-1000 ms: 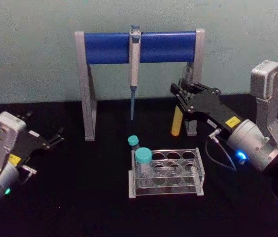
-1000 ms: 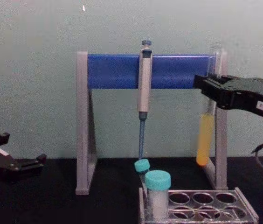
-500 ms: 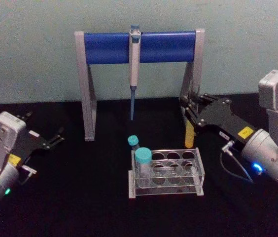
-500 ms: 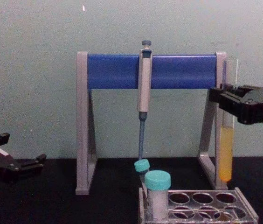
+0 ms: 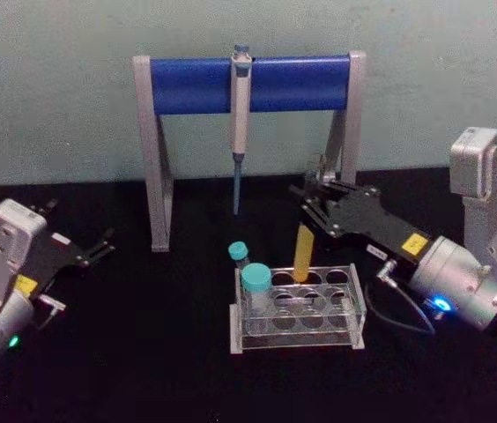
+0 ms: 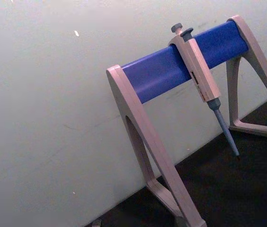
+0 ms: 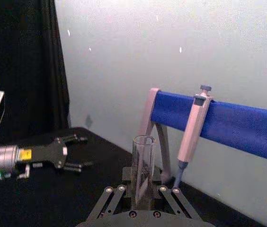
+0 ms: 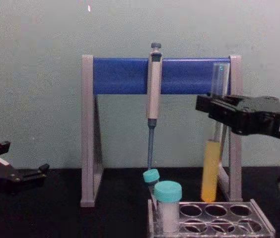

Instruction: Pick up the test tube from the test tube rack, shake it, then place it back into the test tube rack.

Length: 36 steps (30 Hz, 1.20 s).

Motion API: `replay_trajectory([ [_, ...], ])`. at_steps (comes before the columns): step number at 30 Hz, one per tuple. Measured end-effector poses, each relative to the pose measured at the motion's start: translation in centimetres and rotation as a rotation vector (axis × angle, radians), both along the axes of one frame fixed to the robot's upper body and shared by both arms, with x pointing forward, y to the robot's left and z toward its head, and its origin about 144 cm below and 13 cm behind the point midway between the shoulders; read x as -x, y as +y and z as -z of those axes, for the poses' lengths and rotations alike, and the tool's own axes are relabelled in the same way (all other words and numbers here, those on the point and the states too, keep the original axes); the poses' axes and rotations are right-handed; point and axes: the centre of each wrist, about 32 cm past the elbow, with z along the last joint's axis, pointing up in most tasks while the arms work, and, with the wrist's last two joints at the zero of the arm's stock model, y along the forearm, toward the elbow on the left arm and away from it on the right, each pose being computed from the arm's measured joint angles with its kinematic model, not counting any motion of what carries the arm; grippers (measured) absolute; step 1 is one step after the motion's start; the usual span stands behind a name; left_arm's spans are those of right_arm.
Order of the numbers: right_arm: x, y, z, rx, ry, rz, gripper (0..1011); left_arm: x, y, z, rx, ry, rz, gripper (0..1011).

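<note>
- The right gripper (image 5: pixel 315 187) reaches in from the right, above the back of the rack. Its black fingers are clamped on the clear upper part of a tall thin clear glass test tube (image 5: pixel 302 253).
- In the right wrist view the tube's open mouth stands up between the finger linkages, uncapped.
- The test tube hangs nearly upright, leaning slightly. Yellow-orange liquid fills its rounded lower part; the glass above the fingers is clear.
- From the chest view the tube's bottom is level with the top plate of the low clear greyish plastic test tube rack (image 5: pixel 298 340), over its back row of holes. I cannot tell whether the tip has entered a hole.
- The left gripper (image 5: pixel 103 246) sits low at the left on the black table (image 5: pixel 160 352), well apart from the rack. Its fingers are spread and grasp nothing.
- The rack has rows of round holes. One short white vial with a wide teal cap (image 5: pixel 255 284) stands in its left column.
- A second, smaller teal-capped vial (image 5: pixel 238 254) leans at the rack's back left corner. Whether it sits in a hole I cannot tell.
- The other holes that can be seen hold nothing.
- Behind the rack stands one tall grey-legged stand with a blue crossbar (image 5: pixel 194 85). One grey-blue pipette (image 5: pixel 241 101) hangs from it, tip down.
- Count: one test tube, one rack, two vials, one stand, one pipette.
</note>
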Motion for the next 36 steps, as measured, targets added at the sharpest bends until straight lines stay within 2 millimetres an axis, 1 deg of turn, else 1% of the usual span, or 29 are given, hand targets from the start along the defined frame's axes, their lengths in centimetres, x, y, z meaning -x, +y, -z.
replay_trajectory([
  [7, -1.6, 0.9, 0.5, -0.058, -0.017, 0.011, 238, 0.0, 0.0, 0.0, 0.000, 0.000, 0.000, 1001],
  [14, -2.9, 0.9, 0.7, -0.066, -0.062, 0.078, 238, 0.0, 0.0, 0.0, 0.000, 0.000, 0.000, 1001],
  [22, -3.3, 0.3, 0.7, -0.049, -0.075, 0.133, 237, 0.0, 0.0, 0.0, 0.000, 0.000, 0.000, 1001],
  [36, -2.8, -0.1, 0.7, -0.031, -0.073, 0.156, 237, 0.0, 0.0, 0.0, 0.000, 0.000, 0.000, 1001],
])
